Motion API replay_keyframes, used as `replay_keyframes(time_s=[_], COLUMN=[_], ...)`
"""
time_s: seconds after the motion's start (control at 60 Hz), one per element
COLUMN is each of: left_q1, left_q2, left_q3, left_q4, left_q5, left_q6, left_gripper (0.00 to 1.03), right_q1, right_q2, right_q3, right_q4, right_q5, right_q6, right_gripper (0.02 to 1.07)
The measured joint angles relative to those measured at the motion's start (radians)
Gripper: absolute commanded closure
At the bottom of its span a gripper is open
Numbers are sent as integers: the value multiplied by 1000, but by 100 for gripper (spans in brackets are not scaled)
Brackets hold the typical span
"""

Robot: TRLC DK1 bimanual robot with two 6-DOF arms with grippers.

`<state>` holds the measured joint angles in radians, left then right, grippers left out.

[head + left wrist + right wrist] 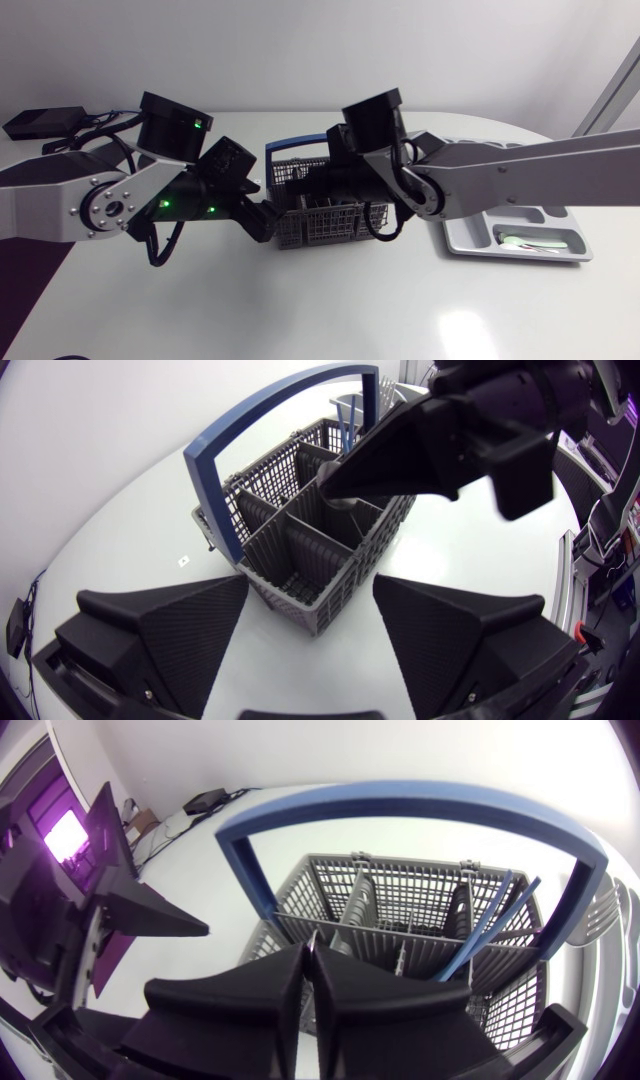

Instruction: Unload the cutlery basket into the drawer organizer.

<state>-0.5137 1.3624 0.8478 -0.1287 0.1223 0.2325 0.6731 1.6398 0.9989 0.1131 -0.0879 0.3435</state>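
Your left claw [312,596] sits closest, its two fingers spread wide with nothing held. The near end of the cutlery basket [377,554] lies between them, and neither finger clearly presses on it.

Over the basket arches its blue handle [213,468]. Just past that, your right claw [338,488] is held over a middle compartment. Its fingers are drawn almost together, and they appear to pinch a thin metal piece of cutlery [313,942] near its upper end. At the basket's far end two blue-handled pieces [486,934] lean against the mesh. The drawer organizer [470,236] lies on the counter [300,300] well beyond the basket, on your right arm's side, with some cutlery [535,243] already in one slot.

The likeliest trouble is the lift:
- **Slip.** The grip is narrow and sits high on a slim, smooth shaft, so the piece could slide out or swing as it rises.
- **Snag.** Its lower end could catch on a divider or the mesh, and a slanted pull would bring it against the blue handle.
- **Basket moving.** Nothing clamps the basket, so any snag would likely drag or tip it and spill the leaning pieces.
- **Claws meeting.** Both claws are near the same end of the basket, so a sideways exit risks knocking your left fingers.
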Motion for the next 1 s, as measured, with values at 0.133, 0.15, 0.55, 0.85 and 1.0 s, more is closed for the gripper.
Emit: replay_keyframes(time_s=[0.133,0.15,0.55,0.85,1.0], left_q1=[0,0,-23,-60,-81], left_q2=[0,0,0,0,0], left_q3=[0,0,4,22,47], left_q4=[0,0,-33,-39,-46], left_q5=[0,0,0,0,-4], left_q6=[0,0,0,0,-1], left_gripper=[16,16,16,16,16], right_q1=[-32,-40,-333,-747,-922], right_q2=[-89,-106,-436,-542,-525], right_q3=[-13,-15,-18,-73,-128], right_q4=[-5,-10,-257,-447,-503], right_q5=[-122,-137,-462,-575,-571], right_q6=[1,2,50,-91,-249], right_gripper=[102,102,102,102,102])
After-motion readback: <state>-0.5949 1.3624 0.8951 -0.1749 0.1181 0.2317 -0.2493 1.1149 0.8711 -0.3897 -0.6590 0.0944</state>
